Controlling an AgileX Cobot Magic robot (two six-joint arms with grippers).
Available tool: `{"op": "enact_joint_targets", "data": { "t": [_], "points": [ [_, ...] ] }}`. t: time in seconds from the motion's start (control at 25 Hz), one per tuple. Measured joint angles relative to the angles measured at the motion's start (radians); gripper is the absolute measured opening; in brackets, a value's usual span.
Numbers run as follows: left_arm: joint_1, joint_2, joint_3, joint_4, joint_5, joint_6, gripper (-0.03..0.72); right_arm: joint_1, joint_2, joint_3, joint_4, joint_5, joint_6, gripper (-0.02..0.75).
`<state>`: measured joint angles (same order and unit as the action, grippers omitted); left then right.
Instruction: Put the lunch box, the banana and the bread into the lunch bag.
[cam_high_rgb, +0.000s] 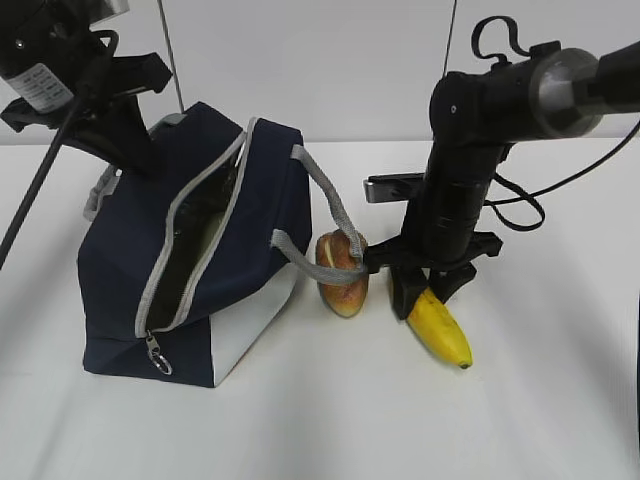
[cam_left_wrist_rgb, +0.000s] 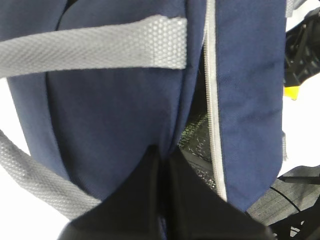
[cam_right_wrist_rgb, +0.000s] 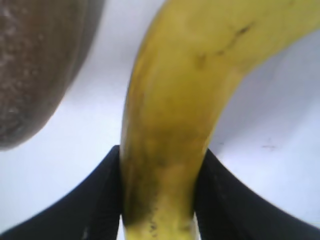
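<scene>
Banana (cam_right_wrist_rgb: 170, 115) sits clamped inside right gripper (cam_right_wrist_rgb: 159, 200), beside bread (cam_high_rgb: 342, 275).

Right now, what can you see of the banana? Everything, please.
The banana is single, unpeeled and curved, yellow with faint brown flecks and a dark tip at one end. It lies on the white table, right of the bread, not touching it. The right gripper is shut around the banana's middle, a black finger pressed against each side. Its stem end is hidden by the gripper.
</scene>
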<state>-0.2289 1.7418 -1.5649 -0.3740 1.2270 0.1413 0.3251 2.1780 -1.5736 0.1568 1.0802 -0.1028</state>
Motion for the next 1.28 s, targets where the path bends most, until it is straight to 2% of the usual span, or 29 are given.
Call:
{"op": "enact_joint_targets", "data": {
  "t": [0.2,0.36,0.48,0.72,0.84,0.96,1.16,1.28],
  "points": [
    [0.000,0.000,0.000,0.000,0.000,0.000,0.000,0.000,-0.046,-0.091,-0.094,0.093,0.037,0.295],
    [0.000,0.000,0.000,0.000,0.000,0.000,0.000,0.000,-0.148,-0.156,-0.078,0.128,0.036,0.295],
    [0.000,0.000,0.000,0.000,0.000,0.000,0.000,0.000,-0.235,-0.178,0.037,0.140,-0.019,0.295],
    [0.000,0.000,0.000,0.000,0.000,0.000,0.000,0.014,-0.313,-0.179,0.554,0.148,-0.311,0.295],
    [0.000,0.000,0.000,0.000,0.000,0.000,0.000,0.048,-0.315,-0.179,0.697,0.148,-0.388,0.295],
    [0.000,0.000,0.000,0.000,0.000,0.000,0.000,0.084,-0.315,-0.179,0.753,0.148,-0.427,0.295],
    [0.000,0.000,0.000,0.008,0.003,0.004,0.000,0.143,-0.312,-0.179,0.760,0.148,-0.449,0.295],
    [0.001,0.000,0.000,0.029,0.006,0.004,0.000,0.145,-0.286,-0.179,0.758,0.148,-0.452,0.295]
  ]
}}
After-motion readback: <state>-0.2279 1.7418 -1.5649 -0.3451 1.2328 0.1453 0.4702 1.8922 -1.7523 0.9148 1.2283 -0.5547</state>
